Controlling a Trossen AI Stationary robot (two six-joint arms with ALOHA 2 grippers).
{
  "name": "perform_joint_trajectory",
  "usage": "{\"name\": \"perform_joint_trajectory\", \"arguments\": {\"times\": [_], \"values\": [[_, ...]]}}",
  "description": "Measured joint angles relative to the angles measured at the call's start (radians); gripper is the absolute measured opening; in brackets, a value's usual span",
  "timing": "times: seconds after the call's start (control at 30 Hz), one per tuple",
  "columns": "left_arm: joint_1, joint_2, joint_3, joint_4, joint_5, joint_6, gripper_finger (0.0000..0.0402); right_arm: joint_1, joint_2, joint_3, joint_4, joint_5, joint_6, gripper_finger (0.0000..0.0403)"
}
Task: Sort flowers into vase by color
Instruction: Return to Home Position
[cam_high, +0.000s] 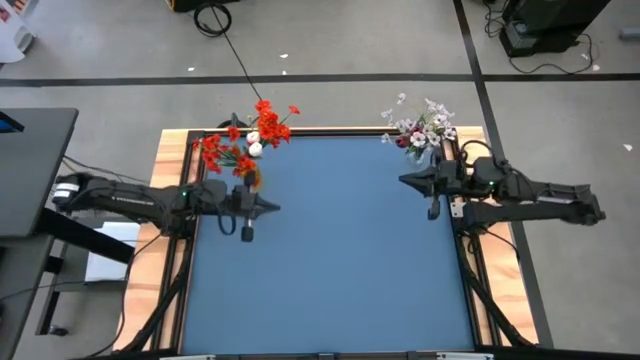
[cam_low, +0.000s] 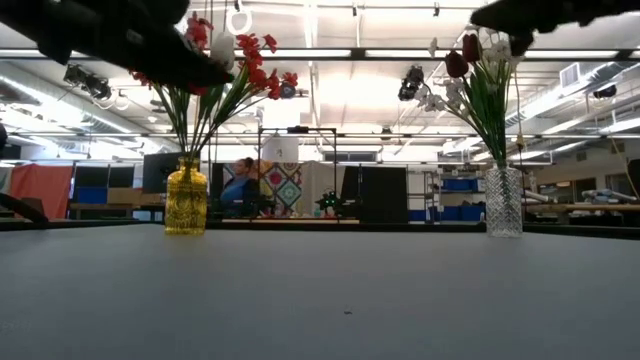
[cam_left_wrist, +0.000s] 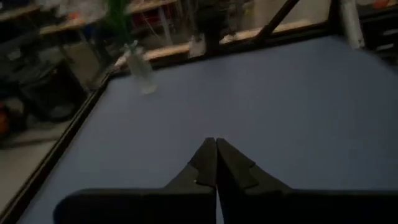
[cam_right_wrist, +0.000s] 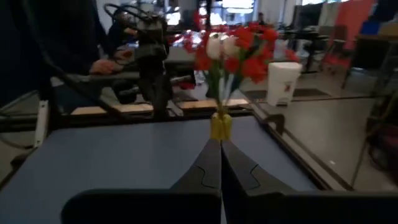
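left end effector (cam_left_wrist: 216, 148) closed | right end effector (cam_right_wrist: 221, 148) closed | clear vase (cam_left_wrist: 142, 71) stems cropped

Blue table (cam_high: 330, 260); black cable (cam_high: 237, 57) on floor; white container (cam_right_wrist: 281, 83) beyond table

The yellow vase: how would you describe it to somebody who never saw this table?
Find the blue table; two vases stand at its far edge. The yellow vase is at the corner on the left arm's side, holding mostly red flowers. The other vase is clear glass with mostly pale blooms.
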Motion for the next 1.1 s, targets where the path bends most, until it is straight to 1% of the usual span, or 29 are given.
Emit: {"name": "perform_joint_trajectory", "arguments": {"times": [0.03,0.13,0.17,0.2,0.27,0.3,0.43,0.5,0.57,0.67,0.83,0.9,0.97,1.03,1.1], "values": [[0.035,-0.011,0.000,-0.026,0.026,0.003,0.0004,-0.015,-0.030,-0.013,-0.018,-0.016,0.005,0.0001],[0.133,-0.010,0.000,-0.027,0.181,0.033,0.0004,-0.071,-0.106,-0.050,-0.110,-0.112,0.044,0.0000],[0.154,-0.008,-0.001,-0.023,0.219,0.060,0.0004,-0.088,-0.119,-0.070,-0.111,-0.152,0.053,0.0000],[0.169,-0.004,-0.001,-0.001,0.234,0.079,0.0004,-0.104,-0.133,-0.093,-0.104,-0.183,0.054,0.0000],[0.200,0.012,0.000,0.039,0.240,0.091,0.0004,-0.136,-0.143,-0.140,-0.047,-0.224,0.053,0.0000],[0.216,0.015,0.000,0.039,0.244,0.090,0.0004,-0.150,-0.143,-0.165,-0.003,-0.229,0.054,0.0000],[0.233,0.034,0.000,0.043,0.309,0.065,0.0004,-0.188,-0.140,-0.278,0.147,-0.249,0.060,0.0000],[0.218,0.046,-0.001,0.046,0.304,0.058,0.0004,-0.199,-0.142,-0.322,0.243,-0.252,0.087,0.0000],[0.190,0.071,0.000,0.050,0.250,0.038,0.0004,-0.207,-0.140,-0.356,0.296,-0.252,0.098,0.0000],[0.140,0.117,-0.001,0.077,0.222,0.030,0.0004,-0.217,-0.134,-0.378,0.304,-0.256,0.088,0.0000],[0.091,0.181,-0.007,0.150,0.196,-0.006,0.0004,-0.241,-0.137,-0.379,0.296,-0.309,0.050,0.0000],[0.083,0.188,-0.063,0.270,0.194,-0.046,0.0004,-0.255,-0.138,-0.379,0.297,-0.309,0.038,0.0000],[0.081,0.190,-0.154,0.459,0.192,-0.110,0.0004,-0.273,-0.139,-0.379,0.300,-0.320,0.029,0.0000],[0.081,0.190,-0.251,0.634,0.147,-0.167,0.0004,-0.292,-0.139,-0.379,0.300,-0.355,0.029,0.0000],[0.085,0.179,-0.318,0.775,0.117,-0.198,0.0004,-0.308,-0.139,-0.379,0.302,-0.392,0.040,0.0000]]}}
